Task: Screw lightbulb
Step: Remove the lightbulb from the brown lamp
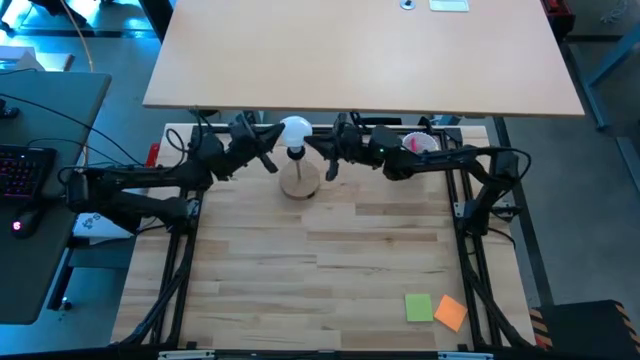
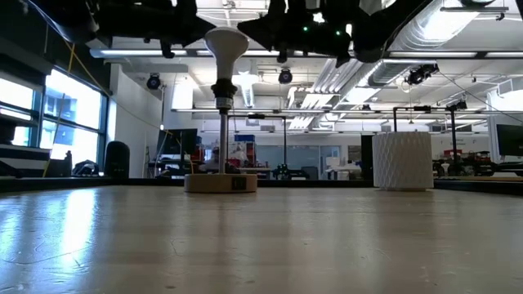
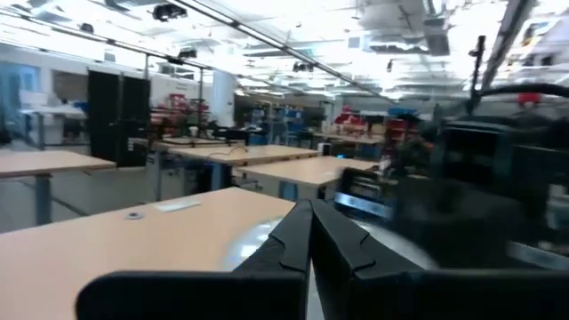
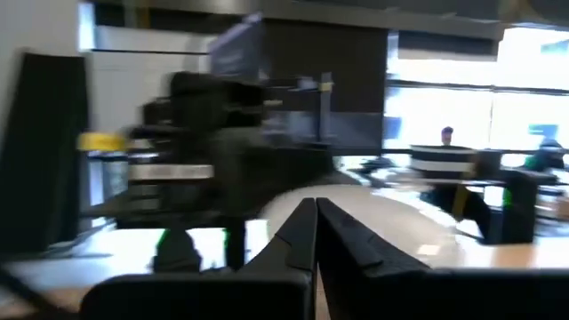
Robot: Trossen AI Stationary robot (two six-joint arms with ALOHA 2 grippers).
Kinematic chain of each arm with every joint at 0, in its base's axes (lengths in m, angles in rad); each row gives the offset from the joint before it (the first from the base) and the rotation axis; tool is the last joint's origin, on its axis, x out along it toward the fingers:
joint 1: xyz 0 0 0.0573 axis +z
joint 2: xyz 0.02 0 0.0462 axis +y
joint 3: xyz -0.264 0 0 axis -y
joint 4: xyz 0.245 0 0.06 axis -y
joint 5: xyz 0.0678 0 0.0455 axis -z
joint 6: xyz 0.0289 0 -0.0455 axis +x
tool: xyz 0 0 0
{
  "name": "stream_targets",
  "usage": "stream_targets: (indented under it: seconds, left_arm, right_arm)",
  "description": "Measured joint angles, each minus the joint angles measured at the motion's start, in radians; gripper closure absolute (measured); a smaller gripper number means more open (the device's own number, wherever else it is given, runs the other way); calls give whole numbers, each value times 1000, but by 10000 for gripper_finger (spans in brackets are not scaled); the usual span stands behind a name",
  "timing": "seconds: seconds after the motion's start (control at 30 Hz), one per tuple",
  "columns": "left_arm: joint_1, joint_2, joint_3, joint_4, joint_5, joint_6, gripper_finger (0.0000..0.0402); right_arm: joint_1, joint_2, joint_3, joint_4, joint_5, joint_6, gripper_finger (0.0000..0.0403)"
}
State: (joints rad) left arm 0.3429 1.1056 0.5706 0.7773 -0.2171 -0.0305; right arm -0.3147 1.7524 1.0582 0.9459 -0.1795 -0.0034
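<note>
The white lightbulb [image 1: 295, 130] stands upright with its base in the black socket post [image 2: 222, 122] of the round wooden stand [image 1: 299, 182], at the table's far edge; it also shows in the low view [image 2: 226, 42]. My left gripper [image 1: 268, 162] is shut and empty, just left of the stand at bulb height; its shut fingers show in the left wrist view [image 3: 311, 244]. My right gripper [image 1: 332, 168] is shut and empty, just right of the stand; its shut fingers show in the right wrist view [image 4: 316, 236]. Both hang well above the table top.
A white ribbed cup [image 2: 401, 161] with coloured contents [image 1: 421, 143] stands at the far right, behind my right arm. A green note [image 1: 419, 307] and an orange note [image 1: 451, 312] lie near the front right. A second light table [image 1: 360, 50] lies beyond the far edge.
</note>
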Motion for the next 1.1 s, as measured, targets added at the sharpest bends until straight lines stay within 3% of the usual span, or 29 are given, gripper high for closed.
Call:
stream_targets:
  seconds: [0.2, 0.33, 0.4, 0.53, 0.63, 0.7, 0.8, 1.0, 1.1]
  left_arm:
    - [-90, -18, -4, 40, 36, -27, 401]
    - [-173, -69, -4, 21, -1, -19, 401]
    - [-207, -109, -4, -50, -91, 16, 401]
    - [-214, -191, -3, -267, -364, 33, 402]
    - [-172, -207, -4, -348, -454, 24, 401]
    - [-121, -201, -3, -355, -421, 64, 401]
    - [-21, -176, -3, -321, -266, 83, 401]
    - [134, -88, -3, -169, 58, -6, 401]
    - [151, -44, -3, -118, 148, -70, 401]
  right_arm:
    - [-19, -1, 1, -4, 143, 12, 403]
    - [-20, -7, 1, -26, 206, 31, 403]
    - [-20, -13, 1, -37, 207, 21, 403]
    - [-15, -33, 0, -62, 202, 0, 403]
    - [-11, -50, -1, -77, 191, -4, 403]
    - [-11, -55, -1, -84, 165, -4, 403]
    - [-11, -56, -1, -81, 140, 4, 403]
    - [0, -57, -1, -96, 135, 5, 403]
    - [1, -56, -1, -103, 134, 4, 403]
